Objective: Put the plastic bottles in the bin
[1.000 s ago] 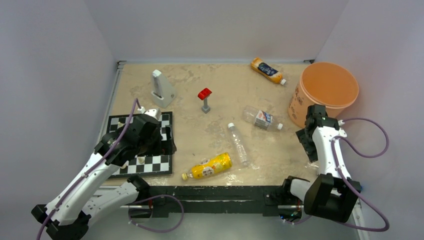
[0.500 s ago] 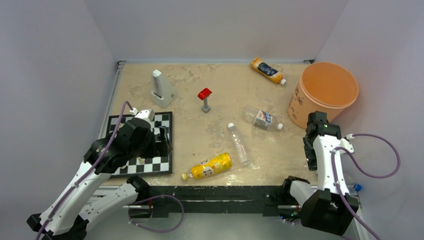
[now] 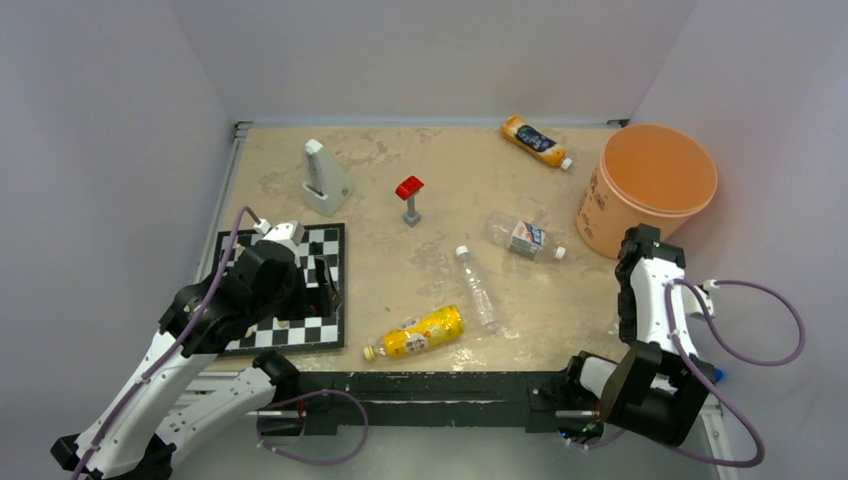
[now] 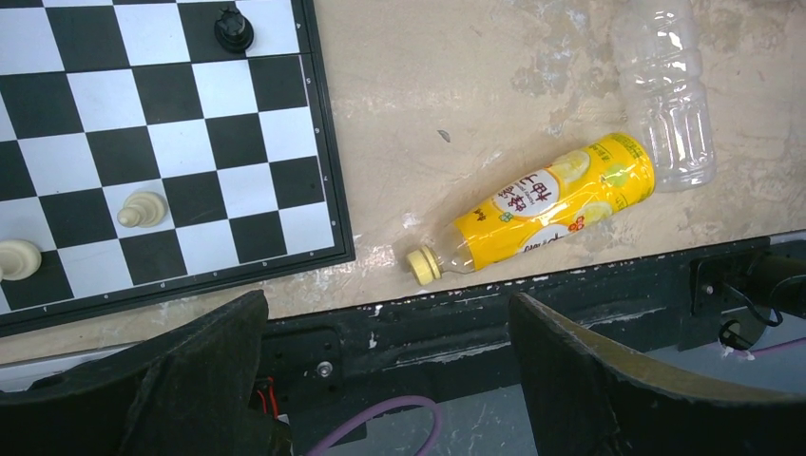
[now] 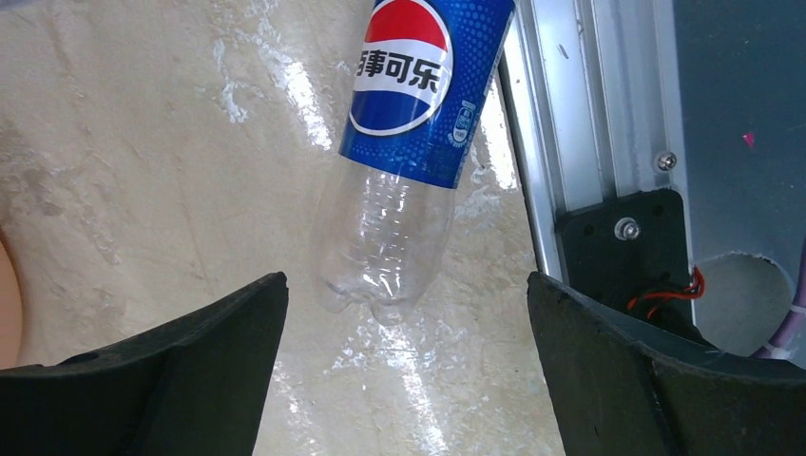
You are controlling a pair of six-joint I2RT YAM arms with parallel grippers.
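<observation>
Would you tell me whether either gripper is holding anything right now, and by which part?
Nothing is held: the left gripper hangs open near the yellow bottle, the right gripper open over the blue-labelled bottle.

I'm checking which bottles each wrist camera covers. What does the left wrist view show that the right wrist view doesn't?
Only left wrist: a yellow labelled plastic bottle lying on its side, part of a clear ribbed plastic bottle next to it, and a black-and-white chessboard with chess pieces. Only right wrist: a clear plastic bottle with a blue label, lying beside a metal table rail. Both: the beige marbled tabletop, plus an open, empty claw (left claw, right claw).
</observation>
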